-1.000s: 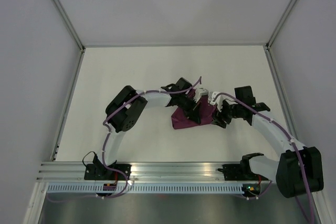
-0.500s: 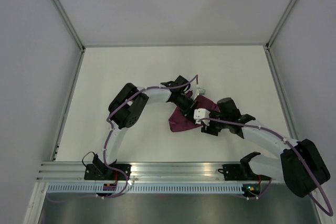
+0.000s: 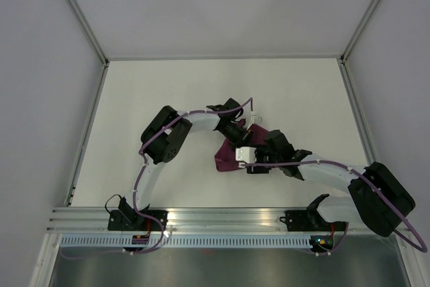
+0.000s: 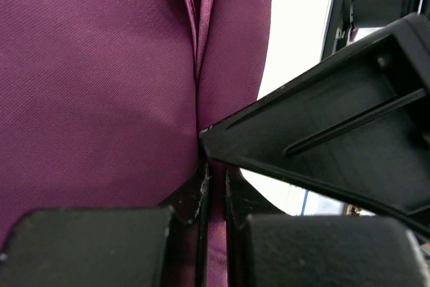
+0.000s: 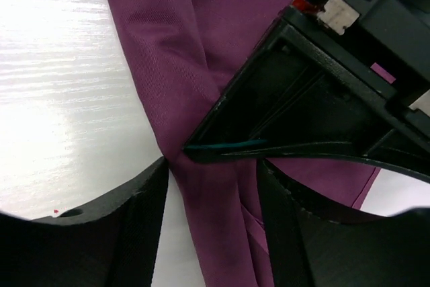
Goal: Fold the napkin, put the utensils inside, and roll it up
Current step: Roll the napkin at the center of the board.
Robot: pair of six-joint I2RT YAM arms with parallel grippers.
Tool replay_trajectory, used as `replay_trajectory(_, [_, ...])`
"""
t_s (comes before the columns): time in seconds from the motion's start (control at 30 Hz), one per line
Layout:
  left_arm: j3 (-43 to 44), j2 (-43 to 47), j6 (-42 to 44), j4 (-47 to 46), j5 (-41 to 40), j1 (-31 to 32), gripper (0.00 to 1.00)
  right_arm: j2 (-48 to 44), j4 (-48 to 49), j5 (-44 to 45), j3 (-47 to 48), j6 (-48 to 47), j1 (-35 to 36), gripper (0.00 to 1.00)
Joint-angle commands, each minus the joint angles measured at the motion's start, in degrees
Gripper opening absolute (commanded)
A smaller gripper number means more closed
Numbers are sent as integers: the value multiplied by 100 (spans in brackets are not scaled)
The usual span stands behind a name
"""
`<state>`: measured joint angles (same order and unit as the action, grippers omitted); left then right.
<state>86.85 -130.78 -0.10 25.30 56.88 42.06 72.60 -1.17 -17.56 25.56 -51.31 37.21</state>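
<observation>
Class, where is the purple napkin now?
Top view: the napkin lies bunched at table centre, pinched by the left gripper, the right gripper open around a fold.

Napkin [image 3: 225, 160] half-hidden (wrist views cropped)

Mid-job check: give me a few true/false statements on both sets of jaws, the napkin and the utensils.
1. The left gripper has its jaws shut on the napkin. True.
2. The right gripper has its jaws shut. False: they stand open, with a fold of the napkin between them.
3. The napkin lies spread flat. False: it is bunched up between the arms.
4. No utensil shows in any view. True.
</observation>
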Motion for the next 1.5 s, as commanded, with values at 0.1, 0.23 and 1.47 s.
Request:
replay_trajectory(0.1, [-177, -580, 256, 757, -1215, 4, 11, 501, -462, 201, 54, -230, 32, 50])
replay_trajectory(0.23, [-81, -536, 282, 766, -1127, -23, 24, 606, -822, 148, 133, -283, 40, 38])
replay_trajectory(1.47, [-4596, 4736, -1748, -5012, -4747, -902, 36, 3761, -5489, -2243, 3595, -1733, -1365, 10])
